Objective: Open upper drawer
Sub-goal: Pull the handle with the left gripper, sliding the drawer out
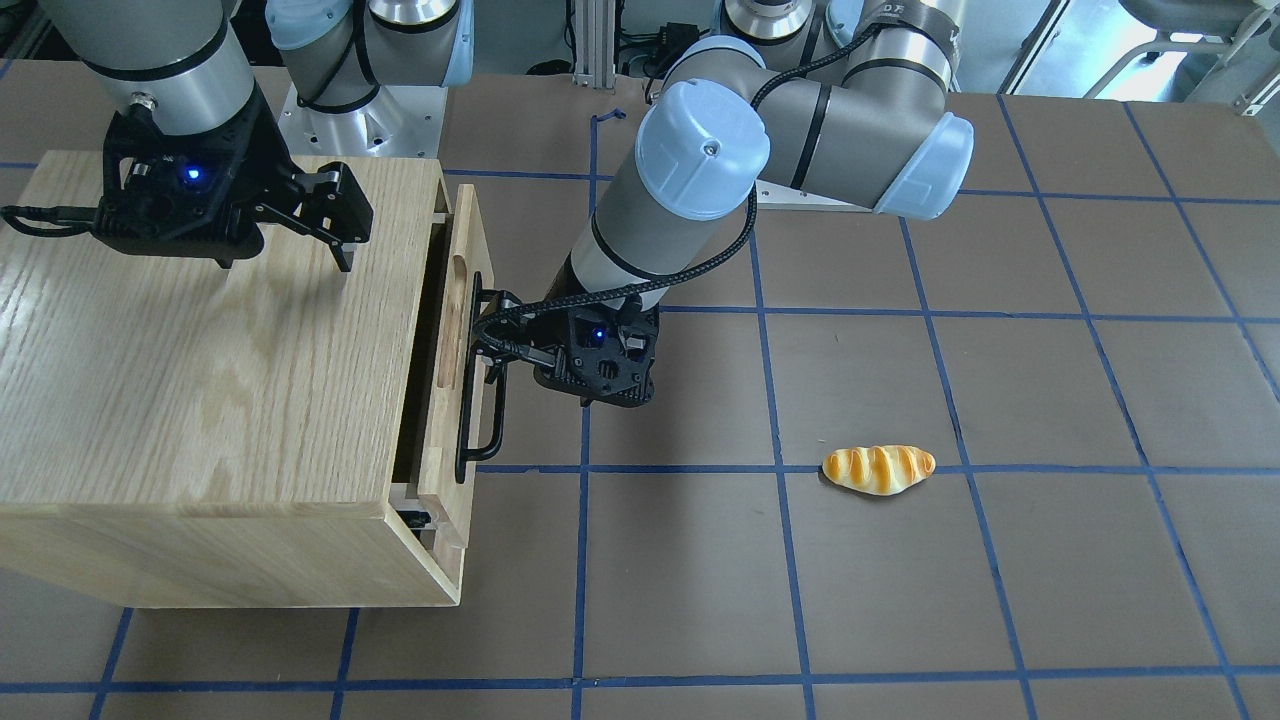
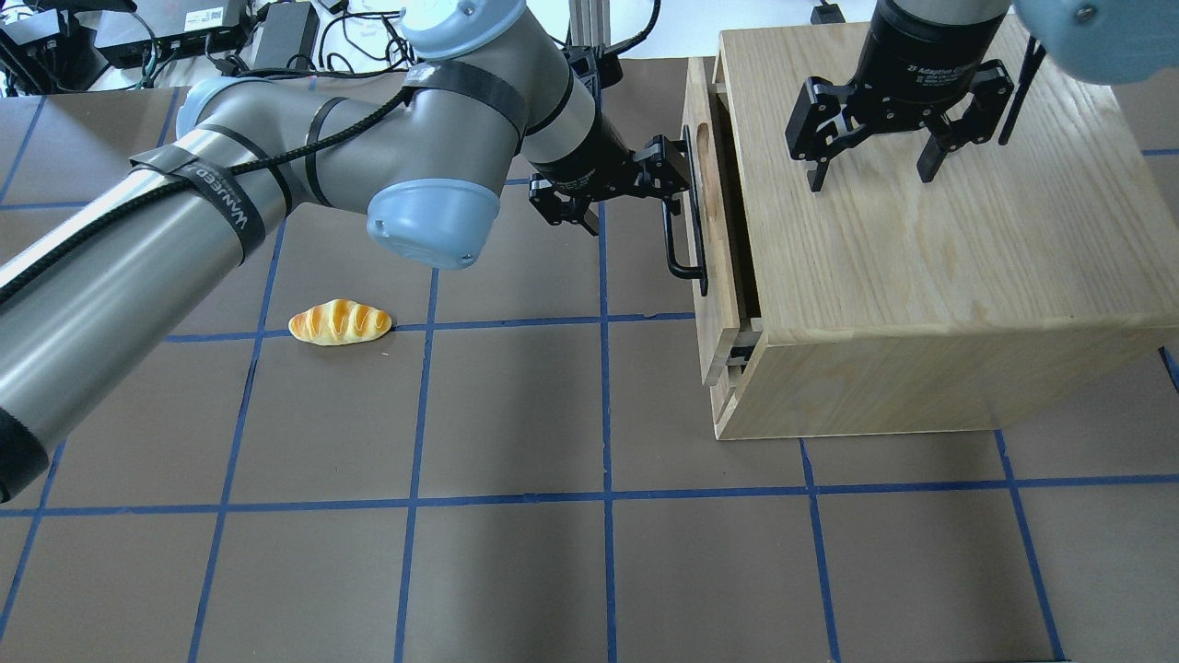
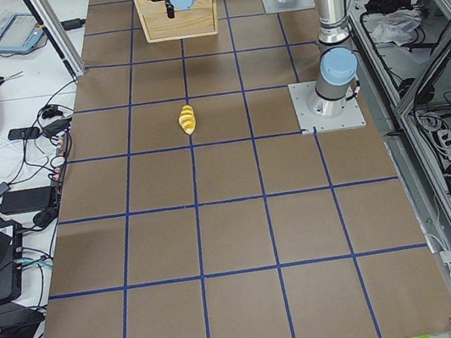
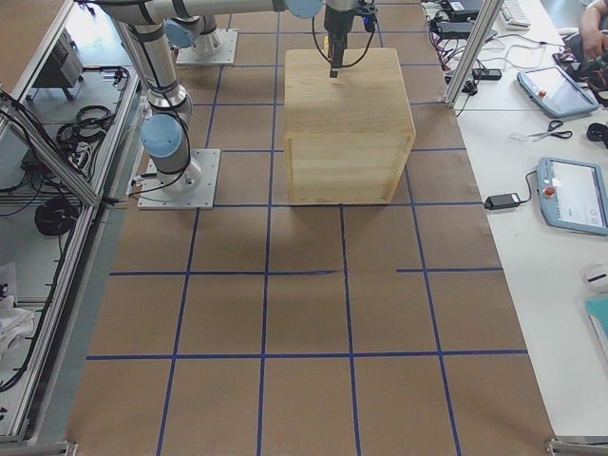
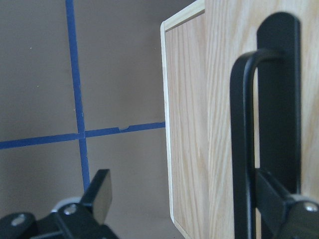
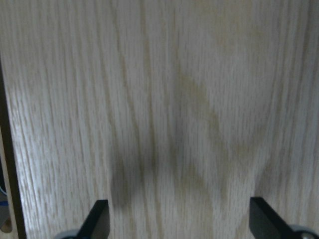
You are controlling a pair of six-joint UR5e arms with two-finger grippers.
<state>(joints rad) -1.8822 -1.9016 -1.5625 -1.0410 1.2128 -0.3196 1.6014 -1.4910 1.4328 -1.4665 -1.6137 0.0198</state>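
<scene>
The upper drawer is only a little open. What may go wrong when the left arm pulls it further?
1. The left claw is open, with only one finger at the handle, so it may slip off in the pull.
2. It sits near one end of the handle; the upper drawer may skew and jam.
3. The right claw is open over the cabinet; whether it presses down is unclear, so the cabinet may slide.

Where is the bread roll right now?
In the overhead view the bread roll lies left of centre on the table, on a blue tape line, well apart from the wooden cabinet.
</scene>
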